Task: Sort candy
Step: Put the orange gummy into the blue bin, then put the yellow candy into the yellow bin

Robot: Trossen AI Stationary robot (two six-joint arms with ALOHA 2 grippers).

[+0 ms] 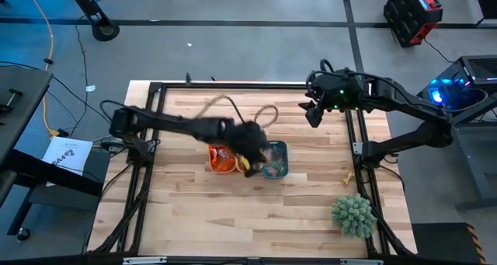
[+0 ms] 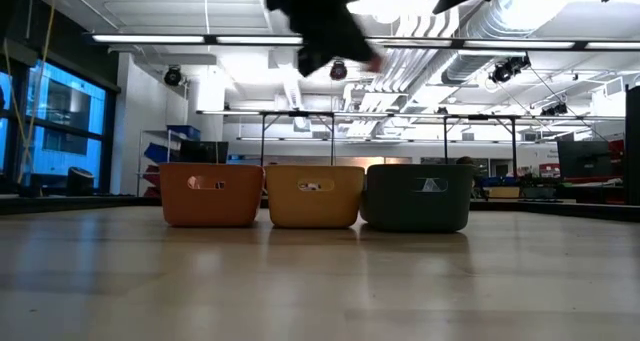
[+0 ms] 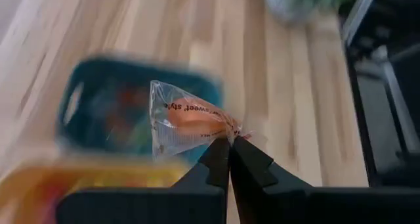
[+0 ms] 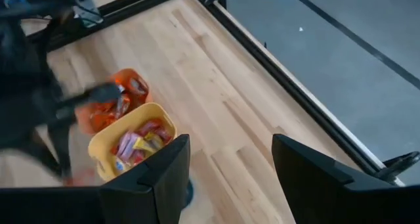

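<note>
One candy (image 3: 190, 119), orange in a clear wrapper, hangs from your left gripper (image 3: 230, 145), jaws pinched tight on just the twisted tail of the wrapper. That's a thin hold: a fast swing or a snag could let it slip out and land in the wrong tray or on the table (image 1: 311, 210). From above, the left gripper (image 1: 250, 144) sits over the row of trays, roughly between the orange tray (image 1: 221, 160) and the teal tray (image 1: 277, 160), with the yellow tray (image 4: 134, 142) hidden under the arm. I can't tell which tray it's aimed at, so a misdrop is the main risk. Trays touch side by side, so margins are small. Right gripper (image 4: 226, 178) waits half open and empty near the far right edge, well apart. Plant ball (image 1: 353, 213) is clear of the path.
</note>
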